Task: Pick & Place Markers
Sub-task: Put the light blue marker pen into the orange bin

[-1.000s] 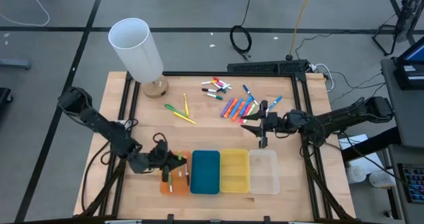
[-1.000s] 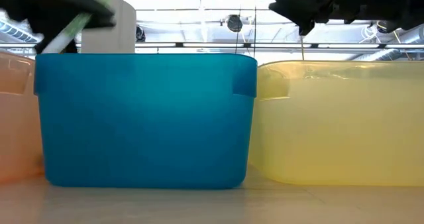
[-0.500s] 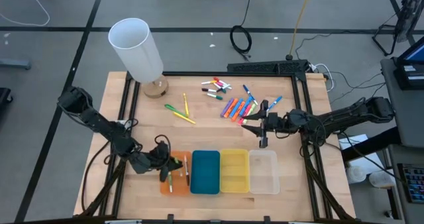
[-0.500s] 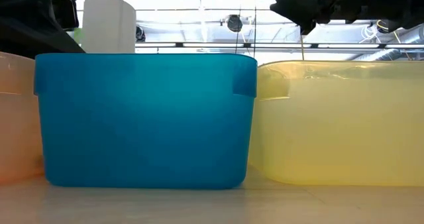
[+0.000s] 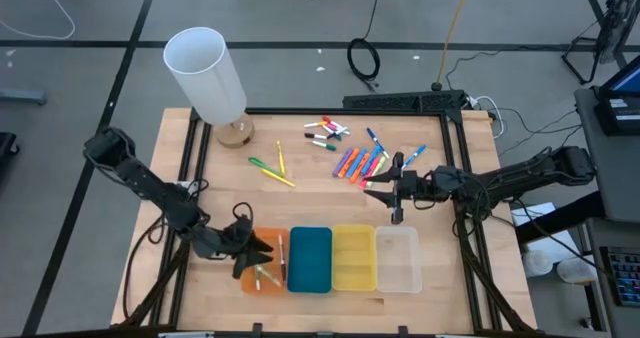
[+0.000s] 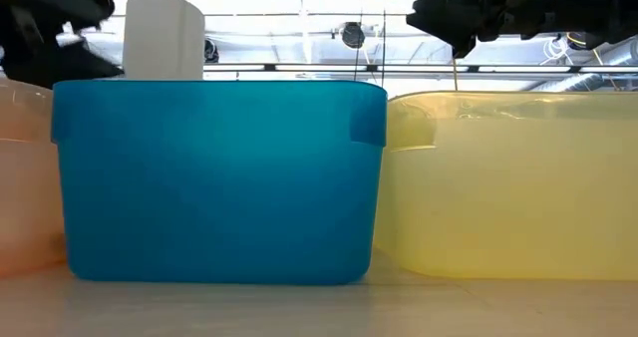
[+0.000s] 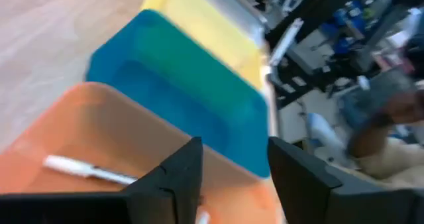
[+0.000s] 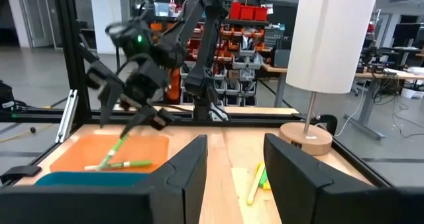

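Note:
My left gripper (image 5: pixel 262 251) (image 7: pixel 232 151) is open above the orange tray (image 5: pixel 248 283), with nothing between its fingers. Green-and-white markers (image 5: pixel 260 276) lie in that tray. In the right wrist view one green marker (image 8: pixel 119 144) slants just under the left gripper, and another (image 8: pixel 126 164) lies flat. My right gripper (image 5: pixel 375 190) (image 8: pixel 235 144) is open and hovers beside the row of orange, pink and blue markers (image 5: pixel 360 163). More markers (image 5: pixel 325 131) lie toward the far edge, and one green and two yellow ones lie mid-table.
Blue (image 5: pixel 310 260), yellow (image 5: pixel 353 258) and clear (image 5: pixel 398 260) trays stand in a row beside the orange one at the near edge. A tall white cylinder on a wooden base (image 5: pixel 205 73) stands at the far left corner. A black frame (image 5: pixel 455 118) borders the table.
My left gripper has moved down and a little toward the near edge, over the orange tray. The green-and-white marker it carried is no longer between its fingers and is now in the tray. My right arm has kept still.

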Controlling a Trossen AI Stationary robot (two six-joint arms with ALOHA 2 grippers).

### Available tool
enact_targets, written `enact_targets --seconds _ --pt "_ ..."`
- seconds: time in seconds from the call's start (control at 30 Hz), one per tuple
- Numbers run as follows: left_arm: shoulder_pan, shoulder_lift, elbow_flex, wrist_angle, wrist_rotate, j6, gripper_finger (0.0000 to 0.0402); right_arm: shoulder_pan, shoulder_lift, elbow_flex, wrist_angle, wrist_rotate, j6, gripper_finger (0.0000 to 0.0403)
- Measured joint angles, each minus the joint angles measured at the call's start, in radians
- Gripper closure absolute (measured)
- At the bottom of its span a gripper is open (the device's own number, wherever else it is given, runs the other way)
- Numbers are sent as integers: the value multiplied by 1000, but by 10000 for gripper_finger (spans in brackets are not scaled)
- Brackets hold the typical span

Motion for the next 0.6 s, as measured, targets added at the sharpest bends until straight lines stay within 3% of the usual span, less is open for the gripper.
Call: enact_targets --seconds 0.17,0.37,0.47,0.6 --pt "0 -106 0 7 -38 149 214 0 0 0 -16 0 30 264" --pt "1 -276 1 69 -145 655 213 0 0 0 -35 8 32 264" --pt "2 -337 1 69 -277 905 213 0 0 0 -36 28 27 264" --pt "20 -370 1 122 -509 1025 213 0 0 0 -36 27 -14 264"
